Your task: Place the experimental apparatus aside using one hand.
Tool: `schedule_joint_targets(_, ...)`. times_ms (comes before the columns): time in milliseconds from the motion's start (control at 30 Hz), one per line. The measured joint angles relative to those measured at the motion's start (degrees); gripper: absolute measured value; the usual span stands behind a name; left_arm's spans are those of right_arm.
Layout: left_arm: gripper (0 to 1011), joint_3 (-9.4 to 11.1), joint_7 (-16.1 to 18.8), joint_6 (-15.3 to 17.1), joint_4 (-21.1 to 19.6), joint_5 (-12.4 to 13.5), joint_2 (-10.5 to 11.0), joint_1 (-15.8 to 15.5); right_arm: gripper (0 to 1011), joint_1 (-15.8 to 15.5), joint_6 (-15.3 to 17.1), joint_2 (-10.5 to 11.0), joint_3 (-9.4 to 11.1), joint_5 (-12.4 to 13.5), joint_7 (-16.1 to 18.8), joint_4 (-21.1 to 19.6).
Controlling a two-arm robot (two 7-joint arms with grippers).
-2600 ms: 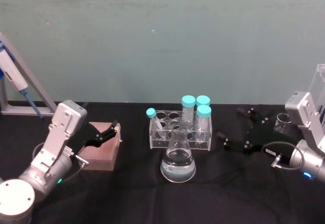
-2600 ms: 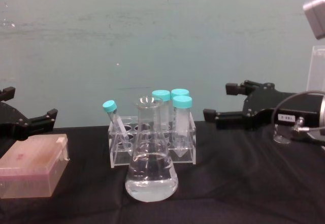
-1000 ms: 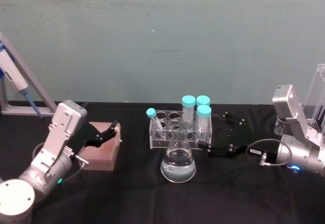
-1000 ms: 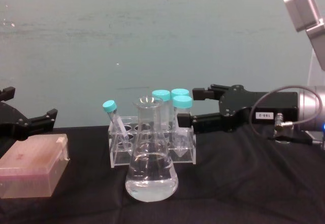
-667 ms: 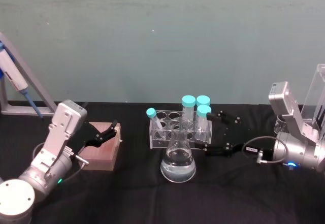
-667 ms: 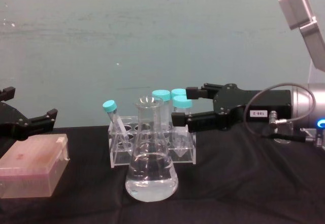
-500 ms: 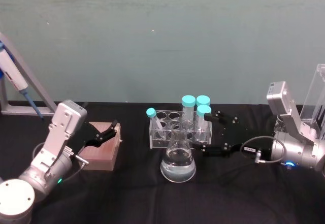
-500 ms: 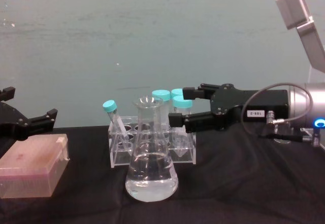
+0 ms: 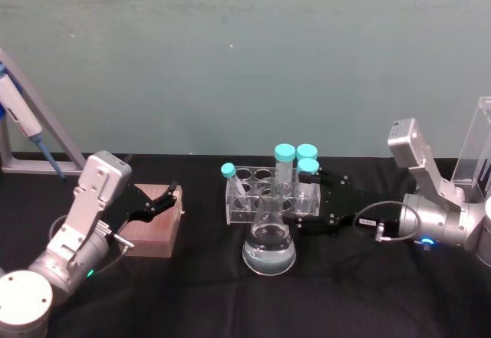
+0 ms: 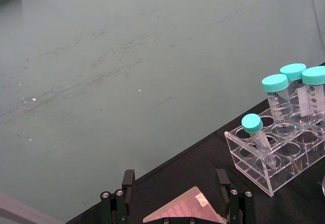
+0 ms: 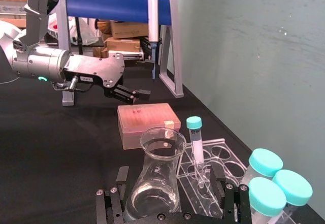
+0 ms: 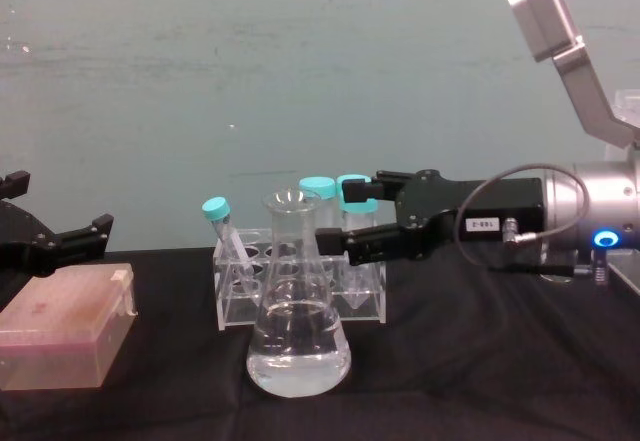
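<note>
Black cloth covers the table, with a teal wall behind it. At the centre of the head view stands the conical flask, with clear liquid in its base. Directly behind it is the clear tube rack, which holds teal-capped tubes.

The right pincer comes in level from the right of the frame and is spread wide at the rack's right end. One finger lies by the rear capped tube, the other just right of the flask's shoulder. Whether either finger touches the rack cannot be told. In the chest view the fingers overlap the right-hand tubes, just right of the flask's neck.

The left pincer hangs at the lower left of the frame. It is spread open over the pink box, well apart from the flask.
</note>
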Motion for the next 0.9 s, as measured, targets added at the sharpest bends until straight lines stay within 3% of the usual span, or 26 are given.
schedule_joint_targets(900, 1000, 0.0, 0.0, 0.0, 0.0, 0.0, 0.0, 0.0, 1003, 5.9, -2.4, -5.6, -0.9, 0.0, 5.1, 12.3)
